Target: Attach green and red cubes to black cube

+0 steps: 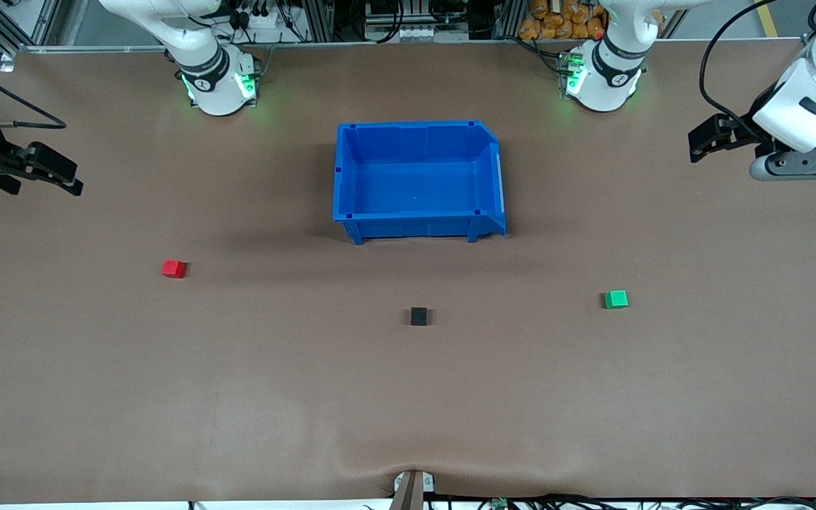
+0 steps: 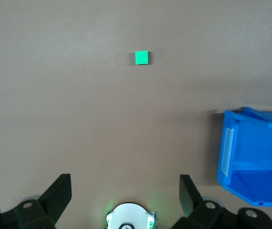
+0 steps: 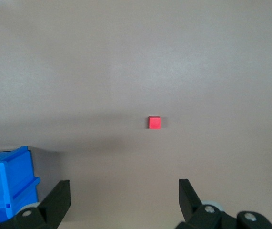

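The black cube (image 1: 418,316) sits on the brown table, nearer to the front camera than the blue bin. The green cube (image 1: 615,299) lies toward the left arm's end and shows in the left wrist view (image 2: 141,57). The red cube (image 1: 173,268) lies toward the right arm's end and shows in the right wrist view (image 3: 155,122). My left gripper (image 1: 704,144) is open and empty, held high over the table's left-arm end (image 2: 125,186). My right gripper (image 1: 61,177) is open and empty, held high over the right-arm end (image 3: 124,191).
A large empty blue plastic bin (image 1: 418,134) stands mid-table, between the arm bases and the cubes. It shows at the edge of the left wrist view (image 2: 259,162) and the right wrist view (image 3: 5,183). Both arm bases stand along the table's back edge.
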You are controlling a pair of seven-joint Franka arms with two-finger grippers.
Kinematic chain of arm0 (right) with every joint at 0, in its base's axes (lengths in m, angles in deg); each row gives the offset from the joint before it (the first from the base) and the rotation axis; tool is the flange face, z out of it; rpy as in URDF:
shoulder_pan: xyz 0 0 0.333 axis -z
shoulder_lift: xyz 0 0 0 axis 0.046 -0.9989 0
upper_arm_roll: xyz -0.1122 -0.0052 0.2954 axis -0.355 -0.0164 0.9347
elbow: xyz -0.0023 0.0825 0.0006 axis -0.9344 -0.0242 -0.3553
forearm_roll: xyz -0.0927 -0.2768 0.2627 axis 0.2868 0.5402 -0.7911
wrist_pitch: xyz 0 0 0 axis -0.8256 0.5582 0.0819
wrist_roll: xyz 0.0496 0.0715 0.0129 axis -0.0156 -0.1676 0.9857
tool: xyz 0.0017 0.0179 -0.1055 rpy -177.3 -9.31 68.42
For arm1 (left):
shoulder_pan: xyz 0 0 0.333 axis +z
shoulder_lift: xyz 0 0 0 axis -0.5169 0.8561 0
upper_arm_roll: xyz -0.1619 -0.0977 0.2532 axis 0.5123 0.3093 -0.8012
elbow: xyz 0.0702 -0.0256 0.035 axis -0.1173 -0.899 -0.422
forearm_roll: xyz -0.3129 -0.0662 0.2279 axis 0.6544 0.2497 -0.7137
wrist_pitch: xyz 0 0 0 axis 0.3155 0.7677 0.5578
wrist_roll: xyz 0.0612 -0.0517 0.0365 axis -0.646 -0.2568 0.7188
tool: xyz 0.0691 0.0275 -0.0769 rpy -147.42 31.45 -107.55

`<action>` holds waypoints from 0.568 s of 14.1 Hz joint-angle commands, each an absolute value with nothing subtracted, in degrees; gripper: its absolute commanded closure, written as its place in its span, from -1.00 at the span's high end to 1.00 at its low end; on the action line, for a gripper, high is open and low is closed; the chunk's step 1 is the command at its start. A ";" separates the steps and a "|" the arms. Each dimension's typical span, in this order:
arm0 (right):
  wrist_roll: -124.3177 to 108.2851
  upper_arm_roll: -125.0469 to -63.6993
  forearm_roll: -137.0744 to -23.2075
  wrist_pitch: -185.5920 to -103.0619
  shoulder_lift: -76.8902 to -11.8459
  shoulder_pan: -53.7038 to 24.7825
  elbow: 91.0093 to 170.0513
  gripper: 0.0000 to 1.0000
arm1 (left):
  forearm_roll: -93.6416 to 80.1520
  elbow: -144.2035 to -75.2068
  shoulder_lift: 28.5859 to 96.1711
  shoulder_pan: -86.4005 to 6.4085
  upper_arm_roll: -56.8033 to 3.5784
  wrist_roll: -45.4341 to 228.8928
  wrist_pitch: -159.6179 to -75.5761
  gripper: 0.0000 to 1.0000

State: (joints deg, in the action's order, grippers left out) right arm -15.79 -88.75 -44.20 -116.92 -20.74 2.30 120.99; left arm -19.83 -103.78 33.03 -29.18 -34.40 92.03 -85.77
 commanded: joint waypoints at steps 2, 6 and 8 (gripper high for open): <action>-16.04 -88.75 -44.26 -117.21 -21.43 2.37 120.72 1.00 | -18.73 -105.09 34.29 -27.96 -34.21 91.26 -89.11 1.00; -16.04 -88.75 -44.26 -117.21 -21.61 2.02 120.72 1.00 | -18.99 -105.09 37.98 -27.96 -34.48 91.26 -92.10 1.00; -16.04 -88.75 -44.26 -117.21 -22.39 2.02 120.72 1.00 | -19.25 -105.18 39.56 -27.96 -34.48 91.26 -93.33 1.00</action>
State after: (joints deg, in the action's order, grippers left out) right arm -15.79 -88.68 -44.20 -117.13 -21.72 2.29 120.98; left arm -19.83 -105.12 38.62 -28.45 -34.59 92.03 -92.01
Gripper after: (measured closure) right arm 0.000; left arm 0.000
